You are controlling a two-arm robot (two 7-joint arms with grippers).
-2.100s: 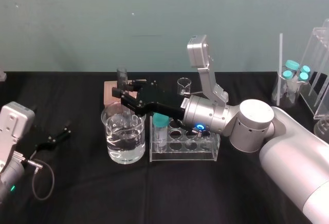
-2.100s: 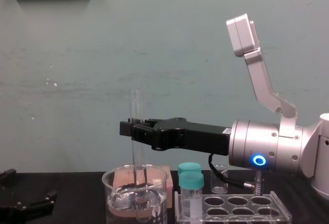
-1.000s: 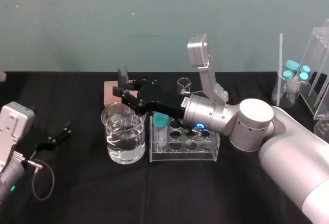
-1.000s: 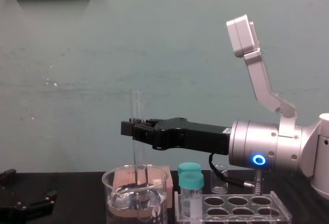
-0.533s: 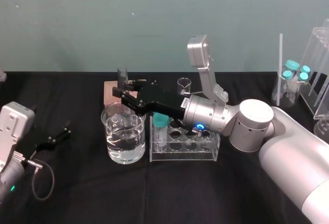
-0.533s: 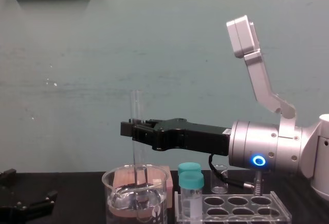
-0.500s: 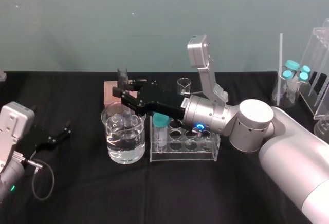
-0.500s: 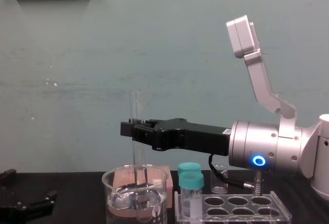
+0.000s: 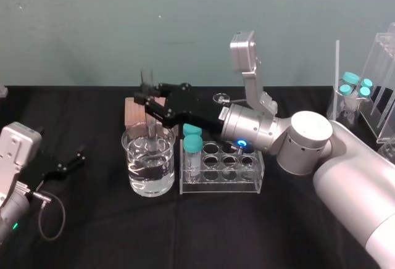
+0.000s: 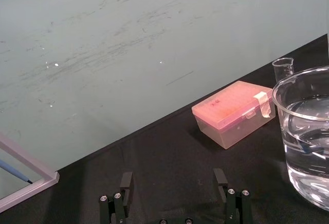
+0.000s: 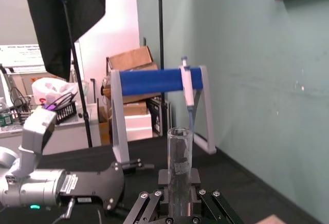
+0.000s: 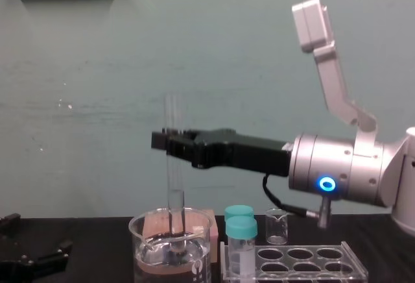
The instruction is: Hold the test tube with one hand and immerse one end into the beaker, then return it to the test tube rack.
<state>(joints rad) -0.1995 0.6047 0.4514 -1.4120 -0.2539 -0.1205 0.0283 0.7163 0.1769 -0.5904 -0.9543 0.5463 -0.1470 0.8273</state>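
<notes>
The right gripper (image 12: 170, 140) reaches over the beaker (image 12: 137, 244), fingers clamped on the upright test tube (image 12: 172, 185), whose lower end sits inside the beaker. The test tube rack (image 9: 219, 187) stands just right of it. The left gripper (image 9: 65, 165) rests far left, fingers apart.

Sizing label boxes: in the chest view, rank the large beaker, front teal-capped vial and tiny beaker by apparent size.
1. Large beaker, though cropped below.
2. Front teal-capped vial.
3. Tiny beaker; it stands farther back, which shrinks it.

Upright test tube (image 12: 172, 111) between right gripper (image 12: 169, 141) jaws, lower end down inside beaker (image 12: 144, 257).
</notes>
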